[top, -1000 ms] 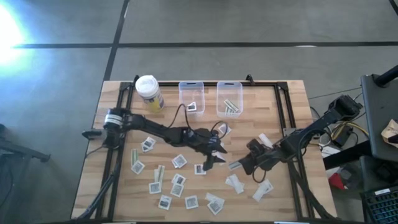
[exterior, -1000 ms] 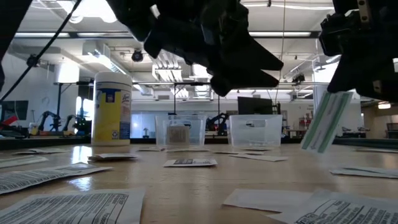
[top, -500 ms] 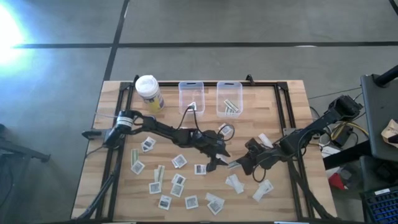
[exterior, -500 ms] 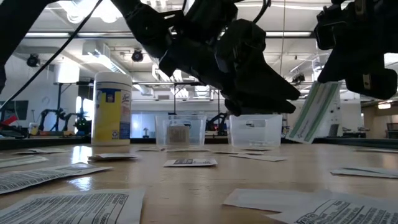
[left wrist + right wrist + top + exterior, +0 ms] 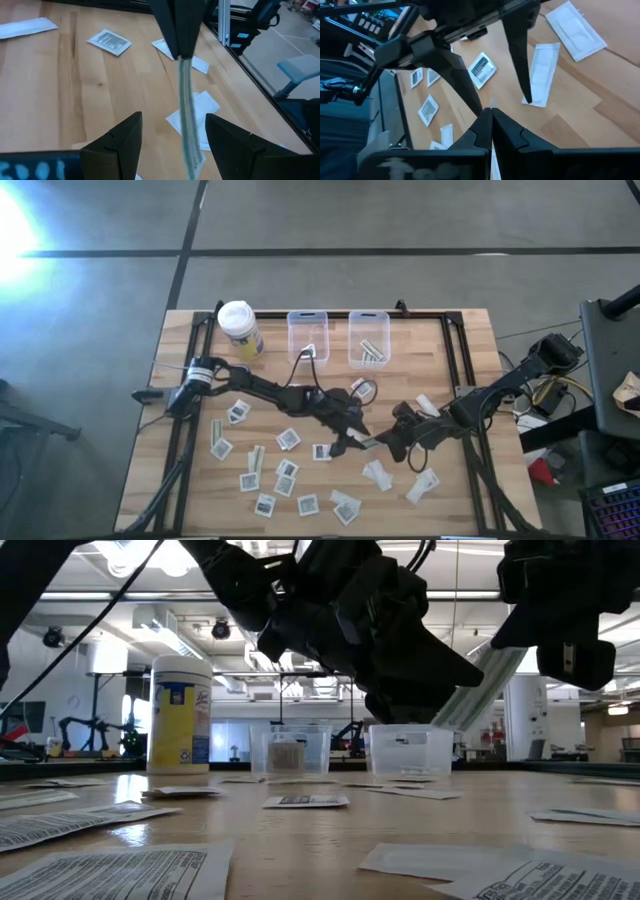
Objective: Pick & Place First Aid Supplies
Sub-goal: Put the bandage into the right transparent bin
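Jaws of the right gripper (image 5: 378,443) are clamped on a narrow greenish-white strip packet (image 5: 187,112), held above the wooden bench (image 5: 460,370) mid-area; left gripper (image 5: 350,438) jaws are spread either side of it.

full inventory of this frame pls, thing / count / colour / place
Strip packet: one, greenish-white, held off the table by the right gripper, its free end between the left gripper's open fingers.
Square packets: about a dozen, white with dark print, scattered on the table's near left half.
Plain white packets: several, near right area.
Clear bins: two, far centre; the left holds a square packet, the right holds strips.
Wipes container: one, yellow with white lid, far left.
Table: one, light wood, dark frame rails.
Left gripper: open, mid-table, around the strip.
Right gripper: shut on the strip, just right of the left one.
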Available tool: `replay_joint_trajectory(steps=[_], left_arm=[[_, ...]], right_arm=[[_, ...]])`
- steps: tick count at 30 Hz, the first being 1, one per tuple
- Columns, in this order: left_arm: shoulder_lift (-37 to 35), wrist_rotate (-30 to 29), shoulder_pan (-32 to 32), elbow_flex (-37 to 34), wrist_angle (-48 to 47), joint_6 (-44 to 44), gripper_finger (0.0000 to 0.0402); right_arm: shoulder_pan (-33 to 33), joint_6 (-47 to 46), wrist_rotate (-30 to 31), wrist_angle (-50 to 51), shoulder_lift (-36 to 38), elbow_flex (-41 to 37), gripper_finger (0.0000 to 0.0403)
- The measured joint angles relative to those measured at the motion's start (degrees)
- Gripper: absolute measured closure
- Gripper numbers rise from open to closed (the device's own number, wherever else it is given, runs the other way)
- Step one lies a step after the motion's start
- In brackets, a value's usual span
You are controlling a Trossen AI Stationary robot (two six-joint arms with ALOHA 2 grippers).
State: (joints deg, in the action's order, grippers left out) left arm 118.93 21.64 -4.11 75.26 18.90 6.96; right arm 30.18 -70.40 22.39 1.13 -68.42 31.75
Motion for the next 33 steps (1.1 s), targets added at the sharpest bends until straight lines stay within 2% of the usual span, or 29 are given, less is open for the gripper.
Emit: replay_joint_trajectory(steps=[3, 6, 9, 14, 16, 24, 33], left_arm=[[-0.02, 0.19, -0.01, 0.0, -0.02, -0.02, 0.0202], [-0.04, 1.02, -0.01, 0.0, -0.04, -0.02, 0.0232], [-0.04, 3.0, 0.01, 0.0, -0.04, -0.02, 0.0279], [-0.07, 3.29, 0.01, -0.02, -0.07, -0.07, 0.0368], [-0.08, 3.29, 0.01, -0.02, -0.07, -0.07, 0.0392], [-0.75, 3.19, 0.26, -0.1, -2.85, -0.47, 0.0401], [-3.92, 1.43, 3.4, -0.26, -11.09, -2.3, 0.0401]], right_arm=[[-0.13, 0.12, 0.0, 0.04, 0.0, 0.0, 0.0395], [-0.21, 0.13, 0.0, 0.04, 0.0, 0.0, 0.0395], [-0.25, 0.14, 0.04, 0.04, 0.01, 0.0, 0.0395], [-0.25, 0.6, 0.11, 0.07, 0.02, 0.0, 0.0395], [-0.25, 1.03, 0.11, 0.08, 0.02, 0.0, 0.0395], [-0.25, 1.43, 0.15, 0.04, 0.13, 0.36, 0.0388], [-2.19, 3.64, 0.26, 1.82, 2.26, 0.81, 0.0328]])
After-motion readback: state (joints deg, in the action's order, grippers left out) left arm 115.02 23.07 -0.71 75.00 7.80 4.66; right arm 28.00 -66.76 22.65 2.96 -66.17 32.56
